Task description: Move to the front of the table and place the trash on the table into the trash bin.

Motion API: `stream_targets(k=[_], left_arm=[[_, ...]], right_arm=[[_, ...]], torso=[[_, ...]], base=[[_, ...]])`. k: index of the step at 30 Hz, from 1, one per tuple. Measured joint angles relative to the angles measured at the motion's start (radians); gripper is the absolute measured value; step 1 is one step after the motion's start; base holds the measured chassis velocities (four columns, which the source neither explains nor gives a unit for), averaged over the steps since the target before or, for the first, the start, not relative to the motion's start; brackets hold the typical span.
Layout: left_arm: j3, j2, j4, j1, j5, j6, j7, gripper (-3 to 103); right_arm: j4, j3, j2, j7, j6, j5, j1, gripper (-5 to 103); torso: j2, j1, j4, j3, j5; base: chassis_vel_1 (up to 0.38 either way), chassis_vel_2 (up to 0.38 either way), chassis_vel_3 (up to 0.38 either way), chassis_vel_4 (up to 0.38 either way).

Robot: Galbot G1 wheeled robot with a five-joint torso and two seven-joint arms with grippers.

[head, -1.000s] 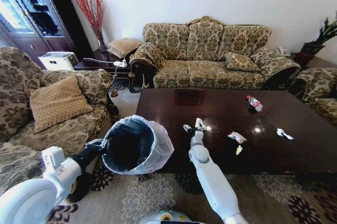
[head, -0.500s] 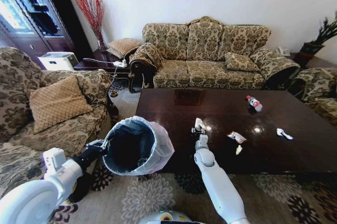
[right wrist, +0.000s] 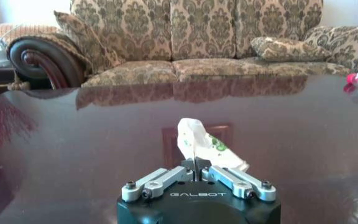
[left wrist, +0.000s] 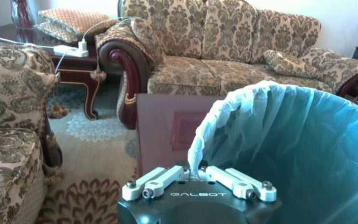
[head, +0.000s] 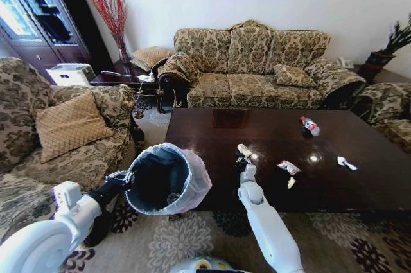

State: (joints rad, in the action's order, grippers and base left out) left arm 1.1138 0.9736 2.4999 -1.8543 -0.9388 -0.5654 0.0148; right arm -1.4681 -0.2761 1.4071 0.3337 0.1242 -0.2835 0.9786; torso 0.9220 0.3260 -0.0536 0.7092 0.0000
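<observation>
Table [head: 359, 183] trash, one piece pinched for the bin.

The trash bin [head: 168, 178] hangs tilted beside the table's near left corner, the left gripper [left wrist: 199, 179] clamped on its liner rim, mouth presented for drops. The right gripper [right wrist: 195, 175] is closed on a white wrapper [right wrist: 199, 145] just above the tabletop; bottle [head: 310, 125] and scraps lie farther right.

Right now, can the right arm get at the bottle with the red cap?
Probably not. The right hand is shut on a white wrapper, and the bottle lies well beyond it across the table.
</observation>
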Motion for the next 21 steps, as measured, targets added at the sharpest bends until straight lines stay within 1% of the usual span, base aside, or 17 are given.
stream_targets(k=[2,4,5,7,9,10,12,13,15,16,18,19,21], left_arm=[[0.002,-0.003,0.0,-0.001,0.0,0.0,0.0,0],[0.012,-0.02,0.0,-0.006,-0.001,0.0,0.0,0],[0.012,-0.02,0.0,-0.006,-0.001,0.0,0.0,0],[0.032,-0.041,0.0,-0.015,-0.011,0.0,-0.001,0],[0.074,-0.073,0.0,-0.044,-0.045,-0.006,-0.007,0],[0.074,-0.073,0.0,-0.044,-0.045,-0.006,-0.007,0],[0.11,-0.115,0.0,-0.076,-0.11,-0.019,-0.023,0],[0.11,-0.115,0.0,-0.076,-0.11,-0.019,-0.023,0],[0.129,-0.159,0.0,-0.09,-0.165,-0.027,-0.044,0],[0.129,-0.159,0.0,-0.09,-0.165,-0.027,-0.044,0],[0.132,-0.181,0.0,-0.097,-0.18,-0.028,-0.05,0],[0.132,-0.181,0.0,-0.097,-0.18,-0.028,-0.05,0],[0.105,-0.187,0.0,-0.091,-0.161,-0.03,-0.054,0]], right_arm=[[-0.019,-0.001,-0.003,-0.003,-0.011,0.002,0.006,0],[-0.09,-0.002,-0.013,-0.042,-0.086,0.057,0.024,0],[-0.09,-0.002,-0.013,-0.042,-0.086,0.057,0.024,0],[-0.185,0.005,-0.039,-0.086,-0.148,0.096,0.039,0],[-0.346,0.025,-0.085,-0.138,-0.19,0.072,0.061,0],[-0.346,0.025,-0.085,-0.138,-0.19,0.072,0.061,0],[-0.527,0.05,-0.153,-0.216,-0.212,-0.007,0.083,0],[-0.527,0.05,-0.153,-0.216,-0.212,-0.007,0.083,0],[-0.68,0.079,-0.21,-0.298,-0.216,-0.134,0.103,0],[-0.68,0.079,-0.21,-0.298,-0.216,-0.134,0.103,0],[-0.791,0.107,-0.236,-0.352,-0.216,-0.225,0.129,0],[-0.791,0.107,-0.236,-0.352,-0.216,-0.225,0.129,0],[-0.911,0.164,-0.252,-0.444,-0.205,-0.287,0.178,0]], torso=[[0.0,0.0,0.0,0.0,0.0],[0.0,0.0,0.0001,0.0,0.0002],[0.0,0.0,0.0001,0.0,0.0002],[0.0,0.0,0.0,0.0,-0.0002],[0.0,0.0,0.0001,0.0,0.0002],[0.0,0.0,0.0001,0.0,0.0002],[0.0,0.0,0.0003,0.0,-0.0004],[0.0,0.0,0.0003,0.0,-0.0004],[0.0,0.0,0.0,0.0,-0.0002],[0.0,0.0,0.0,0.0,-0.0002],[0.0,0.0,-0.0002,0.0,-0.0002],[0.0,0.0,-0.0002,0.0,-0.0002],[0.0,0.0,0.0002,0.0,0.0001]], base=[[0.0,0.0,0.0,0.0],[0.0,0.0,0.0,0.0],[0.0,0.0,0.0,0.0],[0.0,0.0,0.0,0.0],[0.0,0.0,0.0,0.0],[0.0,0.0,0.0,0.0],[0.0,0.0,0.0,0.0],[0.0,0.0,0.0,0.0],[0.0,0.0,0.0,0.0],[0.0,0.0,0.0,0.0],[0.0,0.0,0.0,0.0],[0.0,0.0,0.0,0.0],[0.0,0.0,0.0,0.0]])
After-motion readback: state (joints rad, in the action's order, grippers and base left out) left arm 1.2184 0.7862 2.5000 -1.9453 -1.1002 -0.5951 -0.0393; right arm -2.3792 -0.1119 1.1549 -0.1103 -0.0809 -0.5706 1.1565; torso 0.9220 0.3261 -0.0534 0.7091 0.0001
